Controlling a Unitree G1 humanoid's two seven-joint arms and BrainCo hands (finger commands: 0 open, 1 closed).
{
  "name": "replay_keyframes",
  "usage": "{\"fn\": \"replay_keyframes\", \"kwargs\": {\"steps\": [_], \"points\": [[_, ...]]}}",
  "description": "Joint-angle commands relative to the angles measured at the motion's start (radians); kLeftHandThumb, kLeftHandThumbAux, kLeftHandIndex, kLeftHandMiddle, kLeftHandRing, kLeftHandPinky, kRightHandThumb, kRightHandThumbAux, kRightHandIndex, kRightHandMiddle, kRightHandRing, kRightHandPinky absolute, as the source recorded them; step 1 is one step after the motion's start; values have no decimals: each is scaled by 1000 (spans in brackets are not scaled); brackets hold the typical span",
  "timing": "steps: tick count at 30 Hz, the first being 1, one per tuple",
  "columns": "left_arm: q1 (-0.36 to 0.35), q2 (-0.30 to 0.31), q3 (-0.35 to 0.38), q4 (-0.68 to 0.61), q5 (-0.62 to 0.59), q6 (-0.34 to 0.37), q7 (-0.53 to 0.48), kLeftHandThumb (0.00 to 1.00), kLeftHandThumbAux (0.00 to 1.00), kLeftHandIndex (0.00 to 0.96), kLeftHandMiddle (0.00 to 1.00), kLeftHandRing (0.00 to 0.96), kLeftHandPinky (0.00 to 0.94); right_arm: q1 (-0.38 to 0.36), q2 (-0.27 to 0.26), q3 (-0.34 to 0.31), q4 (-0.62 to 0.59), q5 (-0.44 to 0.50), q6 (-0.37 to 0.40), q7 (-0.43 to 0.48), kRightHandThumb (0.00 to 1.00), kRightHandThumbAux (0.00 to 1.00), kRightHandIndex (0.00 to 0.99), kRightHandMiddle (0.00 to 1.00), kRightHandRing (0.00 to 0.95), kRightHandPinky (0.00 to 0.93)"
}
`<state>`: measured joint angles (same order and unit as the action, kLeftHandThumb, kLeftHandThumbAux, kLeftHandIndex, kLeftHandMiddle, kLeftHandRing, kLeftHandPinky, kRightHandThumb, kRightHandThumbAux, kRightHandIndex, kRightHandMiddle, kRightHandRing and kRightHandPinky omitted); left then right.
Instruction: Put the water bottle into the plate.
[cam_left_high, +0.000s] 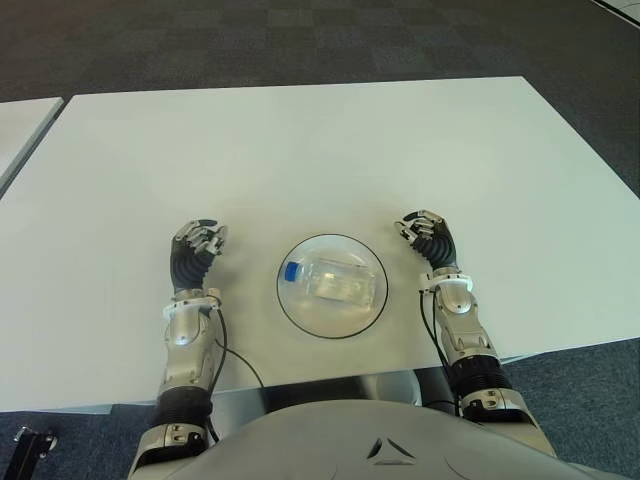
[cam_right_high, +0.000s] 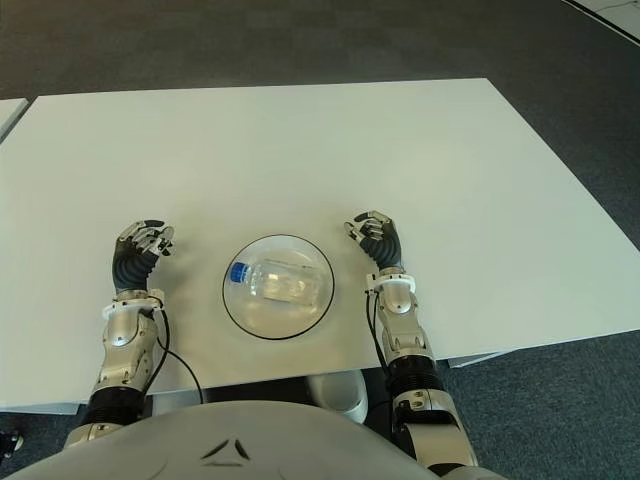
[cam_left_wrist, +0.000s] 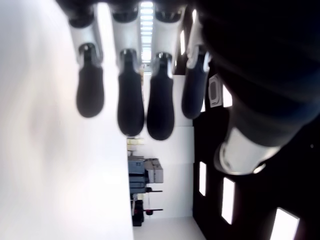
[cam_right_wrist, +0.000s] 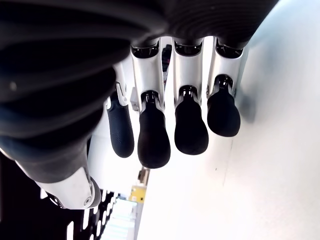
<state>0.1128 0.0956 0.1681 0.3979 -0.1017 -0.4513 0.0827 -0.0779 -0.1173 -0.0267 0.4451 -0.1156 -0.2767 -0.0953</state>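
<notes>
A clear water bottle (cam_left_high: 335, 281) with a blue cap lies on its side inside the round glass plate (cam_left_high: 300, 311), near the front edge of the white table (cam_left_high: 300, 150). My left hand (cam_left_high: 197, 245) shows to the left of the plate and holds nothing, its fingers (cam_left_wrist: 131, 105) relaxed and slightly curled. To the right of the plate is my right hand (cam_left_high: 427, 235), also empty, with its fingers (cam_right_wrist: 152, 135) loosely bent. Neither hand touches the plate or the bottle.
A second white table's corner (cam_left_high: 20, 125) shows at the far left. Dark carpet (cam_left_high: 300, 40) surrounds the table. A black cable (cam_left_high: 235, 360) hangs by my left forearm at the table's front edge.
</notes>
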Motion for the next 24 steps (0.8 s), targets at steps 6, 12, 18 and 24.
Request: {"fn": "replay_keyframes", "kwargs": {"steps": [6, 12, 18, 24], "points": [[9, 41, -17, 4, 48, 83, -49, 702, 717, 437, 815, 814, 819, 21, 9, -1, 4, 10, 18, 10, 709, 727, 439, 735, 724, 718], [21, 49, -36, -28, 61, 148, -72, 704, 717, 437, 814, 812, 798, 25, 10, 2, -3, 2, 22, 5, 709, 727, 439, 736, 723, 705], [27, 53, -45, -42, 74, 166, -79, 705, 718, 437, 810, 808, 794, 29, 11, 4, -9, 0, 24, 3, 709, 727, 439, 735, 721, 700], [27, 49, -47, -39, 97, 164, -67, 706, 717, 437, 810, 810, 803, 33, 14, 5, -16, -2, 27, 1, 709, 726, 439, 733, 718, 697]]}}
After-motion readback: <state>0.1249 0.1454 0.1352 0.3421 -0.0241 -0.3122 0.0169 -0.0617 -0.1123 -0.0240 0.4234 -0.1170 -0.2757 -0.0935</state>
